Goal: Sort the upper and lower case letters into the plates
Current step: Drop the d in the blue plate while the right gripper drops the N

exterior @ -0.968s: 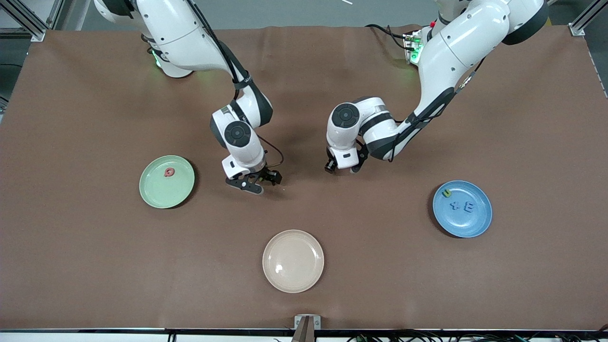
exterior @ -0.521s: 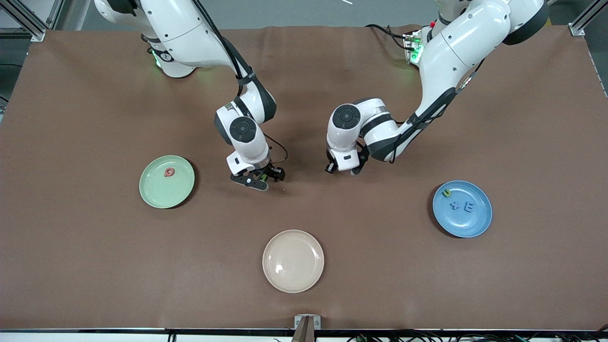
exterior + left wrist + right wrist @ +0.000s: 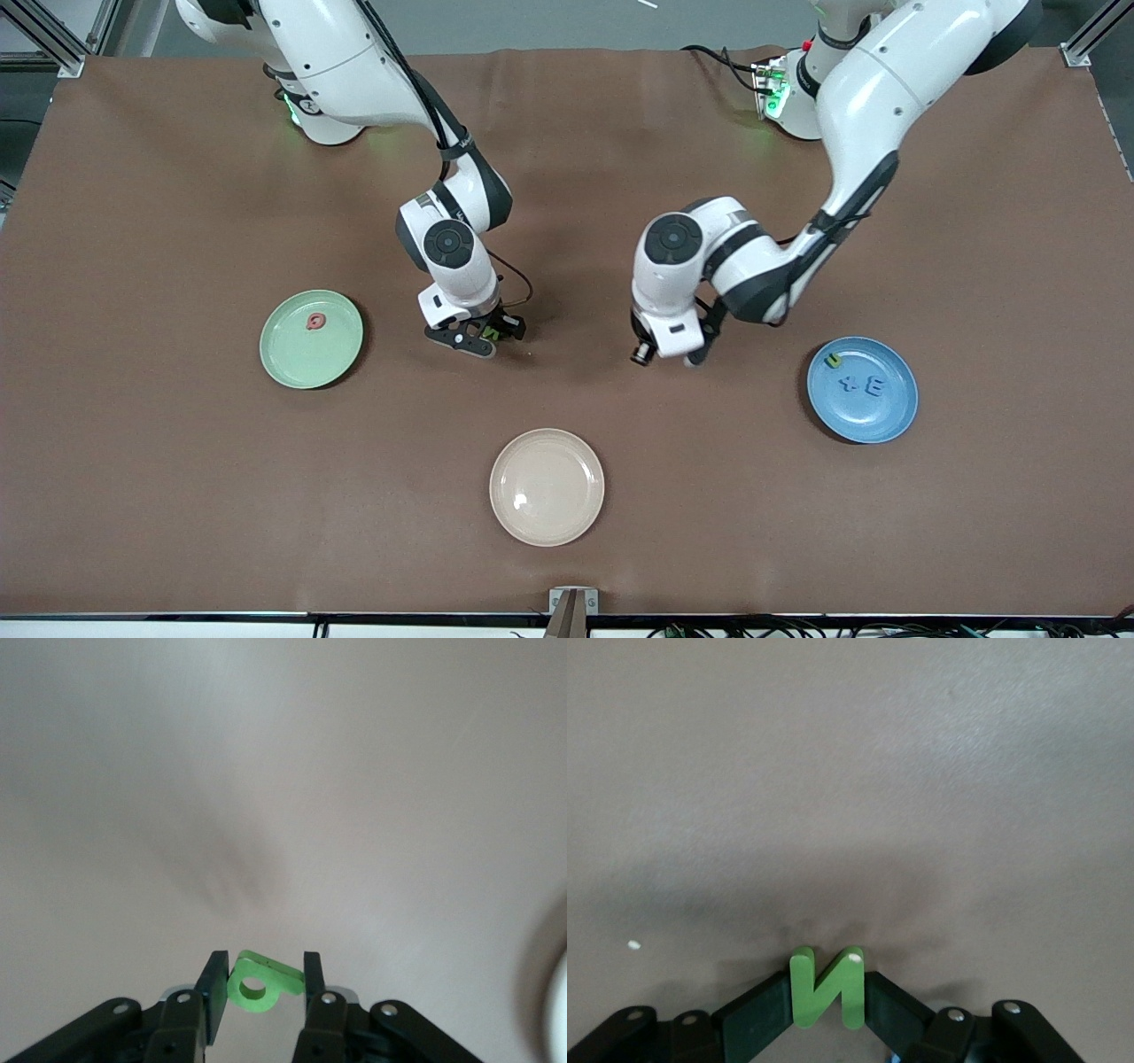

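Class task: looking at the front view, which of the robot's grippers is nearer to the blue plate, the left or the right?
The left. The left gripper, holding a green letter, is over bare table just beside the blue plate. The right gripper, gripping a green N, is much closer to the mint green plate.

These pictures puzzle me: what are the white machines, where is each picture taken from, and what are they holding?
Two white robot arms work at a brown table. The wide picture looks down from a high camera facing them; the other two come from cameras on each wrist.

On the table lie a mint green plate with a red letter, a blue plate with three letters, and a bare beige plate.

The left gripper pinches a green letter with a round hole. The right gripper pinches a green N. Both are over bare table between the plates.
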Motion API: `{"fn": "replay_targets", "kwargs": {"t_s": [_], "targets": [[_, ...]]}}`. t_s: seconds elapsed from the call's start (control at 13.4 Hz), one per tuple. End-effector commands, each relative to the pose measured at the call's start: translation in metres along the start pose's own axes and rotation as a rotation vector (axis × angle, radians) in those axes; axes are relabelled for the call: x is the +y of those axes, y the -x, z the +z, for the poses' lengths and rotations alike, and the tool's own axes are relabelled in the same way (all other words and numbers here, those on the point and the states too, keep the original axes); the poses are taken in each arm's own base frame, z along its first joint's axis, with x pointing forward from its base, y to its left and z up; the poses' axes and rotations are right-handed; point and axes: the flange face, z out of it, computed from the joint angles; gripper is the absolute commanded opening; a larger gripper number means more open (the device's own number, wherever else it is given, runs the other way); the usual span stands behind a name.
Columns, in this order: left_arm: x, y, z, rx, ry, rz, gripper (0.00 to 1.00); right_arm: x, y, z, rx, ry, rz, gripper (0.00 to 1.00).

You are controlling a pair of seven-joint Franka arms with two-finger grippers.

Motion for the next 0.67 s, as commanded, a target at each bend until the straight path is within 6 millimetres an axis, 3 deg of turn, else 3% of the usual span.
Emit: {"fn": "replay_targets", "kwargs": {"t_s": [0.0, 0.3, 0.45, 0.6], "targets": [[0.008, -0.073, -0.015, 0.034, -0.007, 0.090, 0.00, 0.020, -0.020, -0.023, -0.011, 0.006, 0.017, 0.00], [-0.010, -0.190, -0.018, 0.055, -0.021, 0.220, 0.00, 0.080, -0.080, -0.093, -0.093, 0.051, -0.062, 0.00], [-0.027, -0.233, -0.009, 0.040, -0.043, 0.268, 0.00, 0.117, -0.102, -0.115, -0.134, 0.061, -0.117, 0.00], [-0.050, -0.267, 0.007, 0.023, -0.078, 0.318, 0.00, 0.155, -0.112, -0.119, -0.162, 0.067, -0.140, 0.00]]}}
